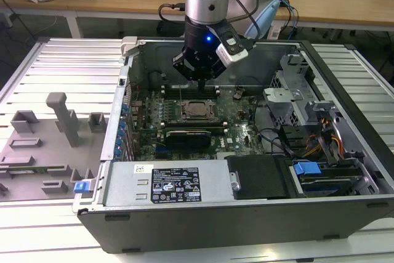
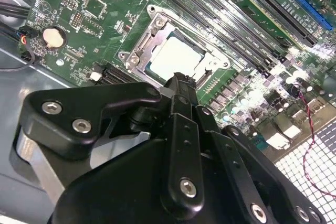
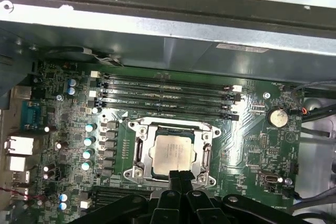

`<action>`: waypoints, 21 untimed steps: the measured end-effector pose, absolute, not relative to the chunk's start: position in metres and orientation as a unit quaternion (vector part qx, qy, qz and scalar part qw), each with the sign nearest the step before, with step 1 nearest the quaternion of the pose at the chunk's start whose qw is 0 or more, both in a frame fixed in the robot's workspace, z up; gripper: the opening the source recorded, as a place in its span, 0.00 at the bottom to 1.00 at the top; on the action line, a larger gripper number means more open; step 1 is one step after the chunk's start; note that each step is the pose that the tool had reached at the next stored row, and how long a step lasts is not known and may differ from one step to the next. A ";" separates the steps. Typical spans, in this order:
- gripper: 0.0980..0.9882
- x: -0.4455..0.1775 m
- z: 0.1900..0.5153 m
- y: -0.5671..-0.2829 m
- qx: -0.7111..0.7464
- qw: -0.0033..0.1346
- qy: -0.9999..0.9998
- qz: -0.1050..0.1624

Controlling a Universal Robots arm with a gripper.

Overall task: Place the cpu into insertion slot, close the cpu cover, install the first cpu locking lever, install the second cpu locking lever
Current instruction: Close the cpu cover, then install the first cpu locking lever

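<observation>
Exterior view: my arm points straight down at upper centre, the gripper (image 1: pixel 200 80) poised just above the cpu (image 1: pixel 196 109) mid-frame, inside the open computer case (image 1: pixel 184 217).

Second wrist view: the fingers (image 2: pixel 181 85) are pressed together and empty, their tip at the chip's edge. I judge that suits pushing, not gripping.

First wrist view: the cpu sits in the insertion slot (image 3: pixel 173 131), with the cpu cover (image 3: pixel 206 153) lying down around it.

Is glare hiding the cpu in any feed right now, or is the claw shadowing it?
In the second wrist view glare bleaches the cpu nearly white; in the first wrist view it is evenly lit, with the claw at its edge throwing no heavy shadow; in the exterior view it sits dim inside the computer case.
</observation>
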State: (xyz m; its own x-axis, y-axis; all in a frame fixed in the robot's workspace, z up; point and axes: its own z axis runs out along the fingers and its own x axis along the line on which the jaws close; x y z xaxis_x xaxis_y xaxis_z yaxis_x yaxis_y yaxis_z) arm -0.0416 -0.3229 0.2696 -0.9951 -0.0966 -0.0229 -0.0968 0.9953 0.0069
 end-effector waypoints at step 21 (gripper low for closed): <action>0.01 -0.042 0.270 -0.323 -0.048 0.011 0.999 0.004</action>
State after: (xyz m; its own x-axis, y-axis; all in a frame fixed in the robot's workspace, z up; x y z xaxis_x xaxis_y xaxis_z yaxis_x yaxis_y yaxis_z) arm -0.0417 -0.3229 0.2701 -0.9951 -0.0966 -0.0228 -0.0968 0.9953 0.0067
